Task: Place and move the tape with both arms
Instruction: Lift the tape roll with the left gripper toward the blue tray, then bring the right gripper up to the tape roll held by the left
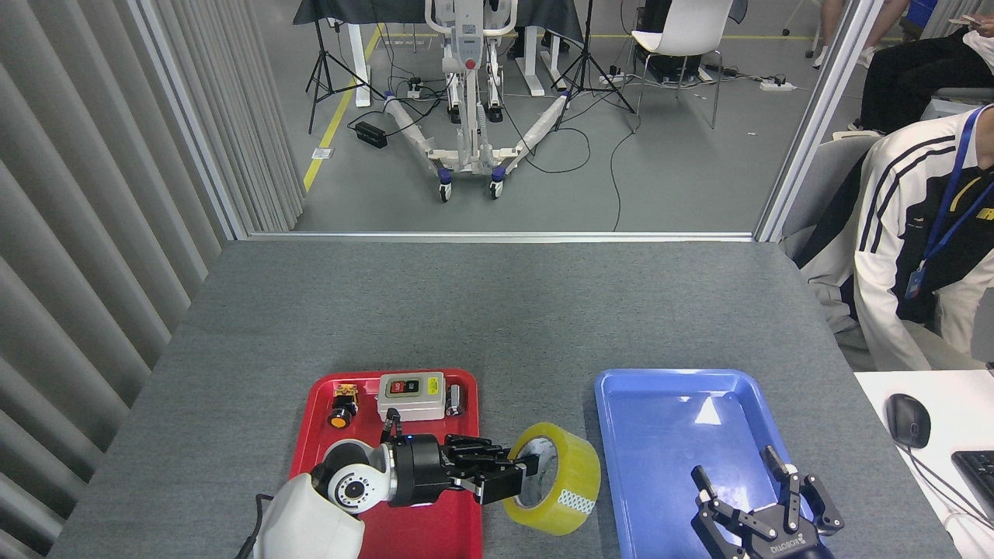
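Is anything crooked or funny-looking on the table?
Only the tape: it is tipped on its side, gripped by the left hand, between the red tray and the blue tray. Nothing looks spilled or broken.

Views: one only, the head view, so no overlap with another.
Position: looked from above the near edge of the surface (pixel 497 310).
Facing: forward and down, toward the far floor (pixel 683 171).
Nearness: close to both near trays; far room small.
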